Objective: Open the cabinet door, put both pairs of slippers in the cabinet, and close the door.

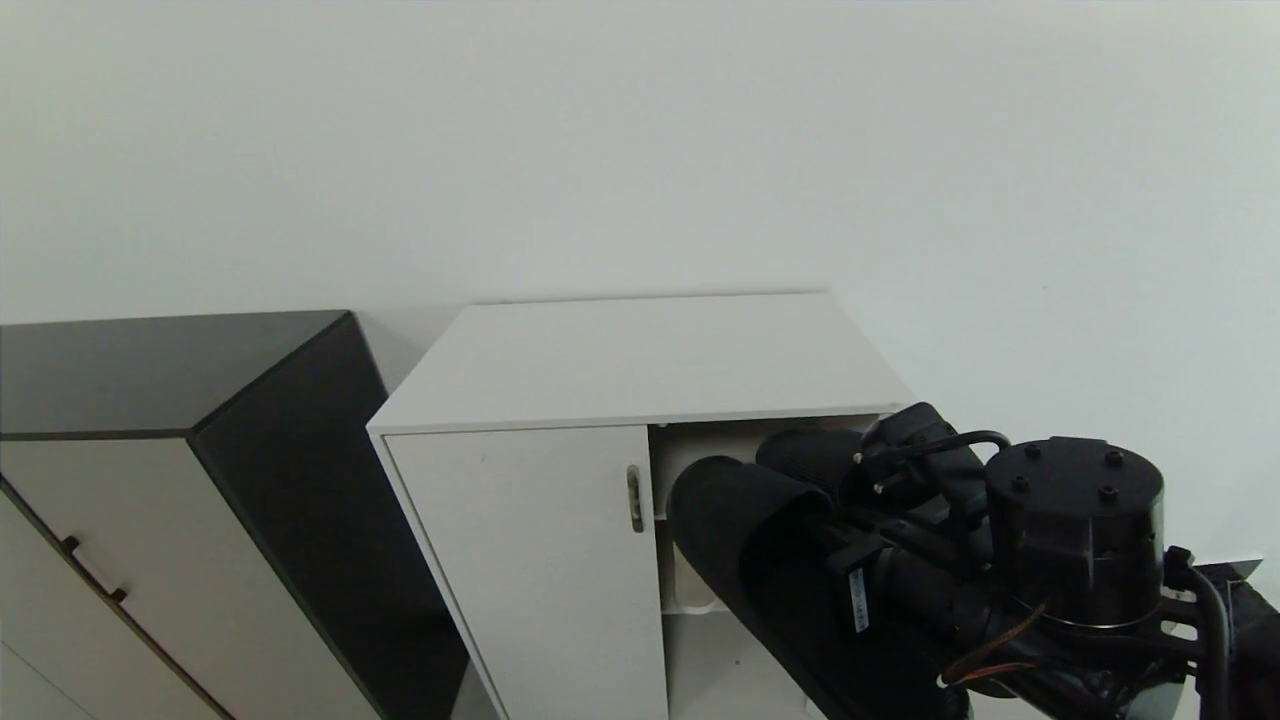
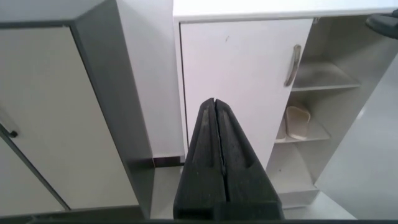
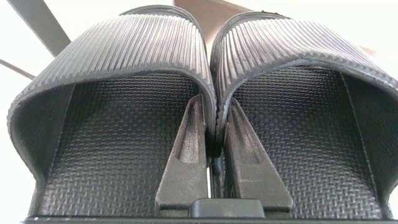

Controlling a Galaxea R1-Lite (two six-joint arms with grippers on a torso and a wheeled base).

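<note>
Dark-topped cabinet: stands far left, with a pale front, small dark handles and a black side panel facing the white unit; close beside it but apart.

White cabinet: stands against the plain wall, just right of the dark-topped unit. Left door: shut, with a metal bar handle upright at its inner edge. Right half: stands open, showing white shelves one above another.

Pale beige object: rests on a middle shelf inside the open half, just behind the shut door's edge; too small to name with certainty.

Left gripper: hangs low in front of the shut left door, well apart from it; fingers pressed together along their full length, nothing between them.

Pair of black ribbed slippers: held side by side in the air at the mouth of the open right compartment, toes towards the interior, below the cabinet top.

Right gripper: sits inside the pair, one finger in each slipper; fingers clamped on the two touching inner walls of the straps, carrying both slippers at once
</note>
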